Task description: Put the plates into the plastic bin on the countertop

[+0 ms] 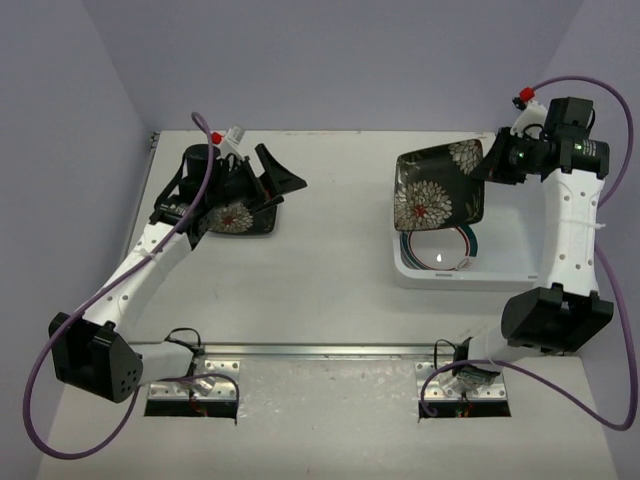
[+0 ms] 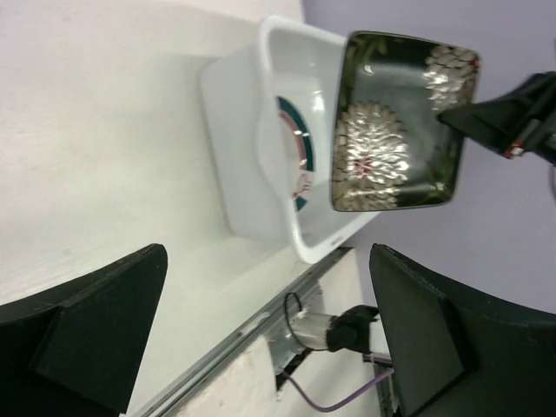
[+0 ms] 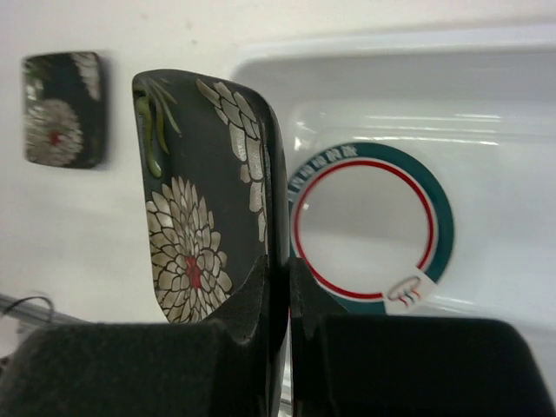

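I am looking at the plastic bin (image 1: 450,277) on the worktop (image 1: 330,260). A round plate (image 1: 440,248) is lying flat inside it. My right fingers (image 3: 306,304) are squeezing the edge of a square black plate (image 1: 438,185), holding it tilted above the bin. Well to the left of the bin, my left fingers (image 2: 104,326) are hanging spread wide, gripping nothing, by the other black plate (image 1: 235,217).

left arm: stretched from its near-edge base toward the counter's (image 1: 330,280) far left corner | left tool (image 1: 274,188): jaws spread wide, gripping nothing | right arm: folded upright by the right edge, wrist turned left | right tool (image 1: 487,170): jaws pinched together on the rim of a black square plate (image 1: 437,185)
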{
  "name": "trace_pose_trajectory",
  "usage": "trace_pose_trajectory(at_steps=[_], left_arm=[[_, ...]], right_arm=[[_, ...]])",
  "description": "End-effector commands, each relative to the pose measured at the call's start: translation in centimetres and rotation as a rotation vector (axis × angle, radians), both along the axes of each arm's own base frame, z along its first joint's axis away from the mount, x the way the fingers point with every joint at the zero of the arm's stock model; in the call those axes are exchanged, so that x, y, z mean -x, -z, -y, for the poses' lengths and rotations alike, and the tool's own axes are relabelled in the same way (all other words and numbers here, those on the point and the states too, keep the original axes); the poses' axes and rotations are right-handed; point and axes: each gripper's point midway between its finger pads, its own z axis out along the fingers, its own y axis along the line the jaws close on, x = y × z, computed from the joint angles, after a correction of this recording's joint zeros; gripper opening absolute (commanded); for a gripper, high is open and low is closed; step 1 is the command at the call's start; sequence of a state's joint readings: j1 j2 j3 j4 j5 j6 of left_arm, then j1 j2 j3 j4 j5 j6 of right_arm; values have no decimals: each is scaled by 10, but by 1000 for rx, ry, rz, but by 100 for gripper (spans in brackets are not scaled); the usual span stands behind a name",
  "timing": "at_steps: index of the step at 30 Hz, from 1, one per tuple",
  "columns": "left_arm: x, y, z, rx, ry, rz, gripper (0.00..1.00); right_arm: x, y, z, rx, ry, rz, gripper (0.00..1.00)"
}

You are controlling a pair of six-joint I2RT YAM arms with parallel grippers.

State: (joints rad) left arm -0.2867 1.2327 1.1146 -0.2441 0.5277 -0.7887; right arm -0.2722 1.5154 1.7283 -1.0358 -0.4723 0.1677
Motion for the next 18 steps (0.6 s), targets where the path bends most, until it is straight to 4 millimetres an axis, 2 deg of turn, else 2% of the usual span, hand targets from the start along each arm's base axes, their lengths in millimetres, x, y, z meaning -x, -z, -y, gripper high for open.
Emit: trace_pose_trajectory(at_steps=[1,5,10,13,14,18], left_arm=[[19,20,-17,-137,30,8,100],[29,33,-18,-154,57,-10,100],[34,43,-17,-178,100,-11,100],[35,48,-16,-175,116,-14,100],[36,51,-14,-169,123,-19,100],[38,58,-9,-139,153,-37,100]], right_arm=[[6,-16,24,180,3,51,0],[1,1,42,247,35,0,0],[-1,10,52,280,67,-14,0],[-3,22,52,268,95,4,0],[1,35,52,263,107,-18,0],[0,46,43,217,105,21,0]])
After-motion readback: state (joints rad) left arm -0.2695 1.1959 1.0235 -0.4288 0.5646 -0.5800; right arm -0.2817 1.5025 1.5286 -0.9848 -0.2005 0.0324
